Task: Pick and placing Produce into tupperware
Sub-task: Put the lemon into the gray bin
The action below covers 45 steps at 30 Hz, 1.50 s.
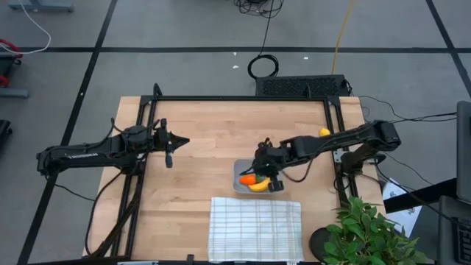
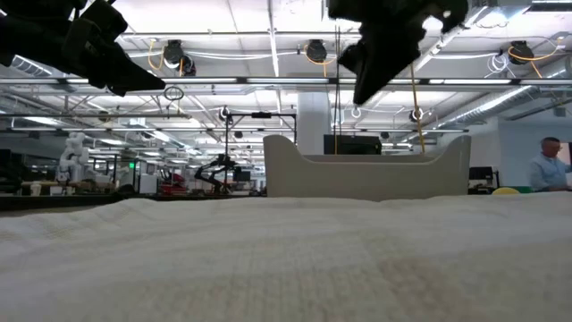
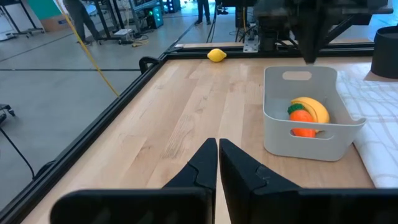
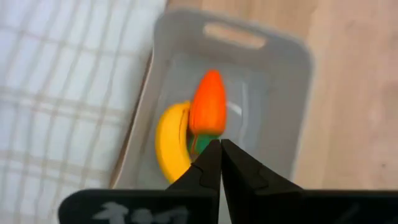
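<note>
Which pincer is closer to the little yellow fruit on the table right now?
The right one. The right pincer hangs over the grey tupperware, a short way from the yellow fruit near the table's right edge. The left pincer waits on the left side, much farther off.

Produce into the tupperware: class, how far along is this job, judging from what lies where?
Done: the carrot and banana lie inside the tupperware. In hand: nothing; the right gripper hangs above them with fingers shut and empty, and the left gripper waits shut. Left: the small yellow fruit sits at the table's far edge.
</note>
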Available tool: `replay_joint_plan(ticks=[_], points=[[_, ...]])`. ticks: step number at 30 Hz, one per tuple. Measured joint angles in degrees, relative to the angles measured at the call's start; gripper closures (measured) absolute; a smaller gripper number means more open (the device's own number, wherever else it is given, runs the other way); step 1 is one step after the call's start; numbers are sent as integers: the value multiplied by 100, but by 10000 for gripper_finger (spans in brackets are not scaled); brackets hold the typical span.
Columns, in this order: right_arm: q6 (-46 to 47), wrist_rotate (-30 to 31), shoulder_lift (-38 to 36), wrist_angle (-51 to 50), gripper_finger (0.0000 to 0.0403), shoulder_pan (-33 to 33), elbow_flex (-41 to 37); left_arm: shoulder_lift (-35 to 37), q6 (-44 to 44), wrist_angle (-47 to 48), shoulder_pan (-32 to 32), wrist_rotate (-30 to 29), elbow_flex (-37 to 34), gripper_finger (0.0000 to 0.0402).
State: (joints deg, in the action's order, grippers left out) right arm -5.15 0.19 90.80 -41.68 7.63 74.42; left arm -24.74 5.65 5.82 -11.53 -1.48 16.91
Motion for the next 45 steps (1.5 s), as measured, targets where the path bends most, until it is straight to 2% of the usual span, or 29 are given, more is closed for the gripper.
replay_joint_plan(ticks=[8,16,22,26,30,36,45], points=[[299,2,-1099,925,402,-348,-681,1,2,9,0,0,2,380],[851,-346,-2219,2626,403,-556,-2017,-1,7,13,0,-4,2,380],[1337,-293,-2966,3755,403,-519,-2989,-1,9,15,0,-4,0,380],[1375,197,-3420,3945,403,-394,-3419,-1,9,24,0,-7,2,380],[1395,290,-3889,4536,403,-341,-3857,0,9,47,0,-7,2,380],[1532,627,-4474,4876,403,-435,-4577,-1,9,48,0,-9,2,380],[1777,1205,-4578,5027,403,-440,-5187,0,7,47,0,-9,1,380]])
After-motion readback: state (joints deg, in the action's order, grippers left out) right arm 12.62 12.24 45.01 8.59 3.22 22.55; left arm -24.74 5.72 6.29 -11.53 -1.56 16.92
